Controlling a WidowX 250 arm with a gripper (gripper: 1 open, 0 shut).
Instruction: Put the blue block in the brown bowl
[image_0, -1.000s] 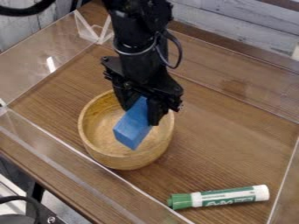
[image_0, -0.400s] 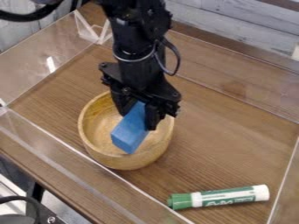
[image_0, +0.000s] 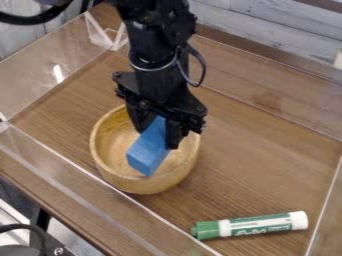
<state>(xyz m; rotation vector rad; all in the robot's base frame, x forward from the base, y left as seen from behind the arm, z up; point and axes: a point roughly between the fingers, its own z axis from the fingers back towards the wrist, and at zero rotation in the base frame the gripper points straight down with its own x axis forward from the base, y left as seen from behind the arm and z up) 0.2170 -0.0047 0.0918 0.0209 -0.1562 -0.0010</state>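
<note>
- Blue block (image_0: 148, 148) hung inside the brown bowl (image_0: 110, 165), tilted, its long axis slanting down toward the bowl's left floor.
- Directly above the bowl, the gripper (image_0: 162, 122) held the block's upper end, jaws closed on it.
- Matte, bright, rounded edges; release probably remained.

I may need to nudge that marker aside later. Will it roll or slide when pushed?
The green-and-white marker lies flat on the wood table, and its body looks cylindrical, so a sideways push would probably roll it. Pushed endwise, it likely slides. It looks stiff and light.
</note>
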